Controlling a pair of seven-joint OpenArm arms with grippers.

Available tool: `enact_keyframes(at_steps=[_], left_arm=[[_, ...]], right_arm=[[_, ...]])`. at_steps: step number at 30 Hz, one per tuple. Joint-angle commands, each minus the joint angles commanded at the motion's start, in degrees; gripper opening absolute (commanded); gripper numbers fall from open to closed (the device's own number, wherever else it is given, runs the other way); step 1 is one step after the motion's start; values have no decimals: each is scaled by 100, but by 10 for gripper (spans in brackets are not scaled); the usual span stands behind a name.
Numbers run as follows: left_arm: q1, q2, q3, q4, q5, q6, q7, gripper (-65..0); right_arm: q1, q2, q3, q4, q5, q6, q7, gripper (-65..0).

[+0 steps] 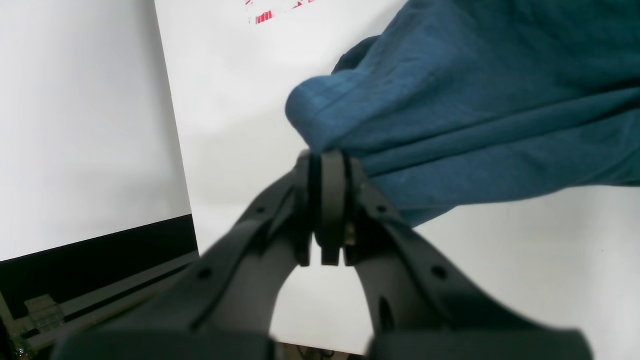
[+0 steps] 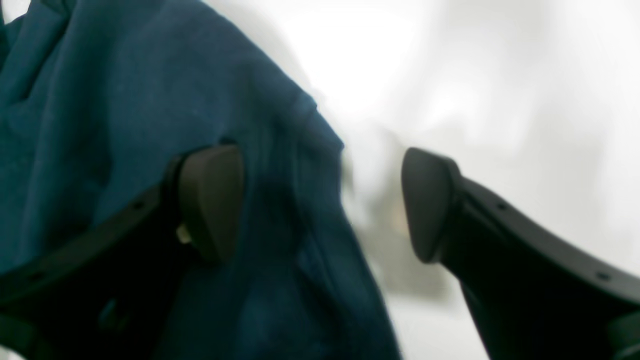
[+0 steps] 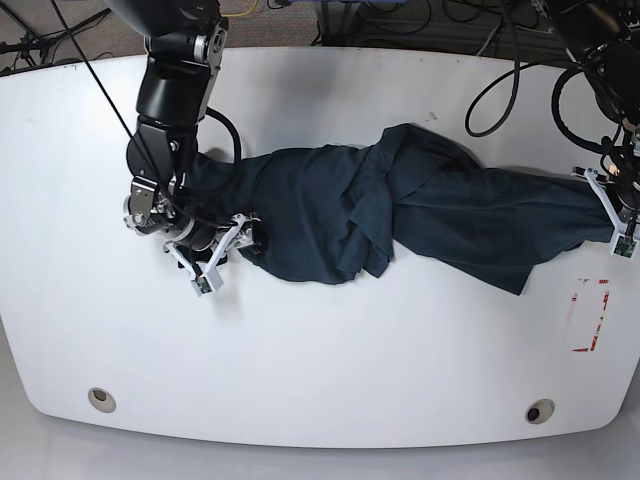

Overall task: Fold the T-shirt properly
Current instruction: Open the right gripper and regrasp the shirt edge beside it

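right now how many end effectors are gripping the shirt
1. The left end effector is shut on the dark navy-blue cotton T-shirt; the right end effector is open around its edge.

No text, brand or number can be read. The only marking is a red-striped sticker (image 3: 591,315) on the table (image 3: 330,380), at the right edge of the base view; its print is too small to read.

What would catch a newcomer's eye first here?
The dark blue T-shirt, bunched into a long rumpled band across the white table. At its end, the left gripper has its jaws pinched shut on a fold of fabric, while the right gripper gapes open at the opposite edge.
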Motion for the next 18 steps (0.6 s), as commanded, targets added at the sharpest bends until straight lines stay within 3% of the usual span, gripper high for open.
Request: enact_keyframes(at_steps=[6,13,18], left_arm=[[0,0,0,0,0,0,0,-650],[-18,-9,18,0,0,0,0,-650],[-26,-9,35,0,9,0,0,-650]], right_arm=[[-62,-18,0,-9,0,0,0,-220],[44,18,0,-545,0,0,70,-453],[18,26,0,-422,0,0,62,-618]])
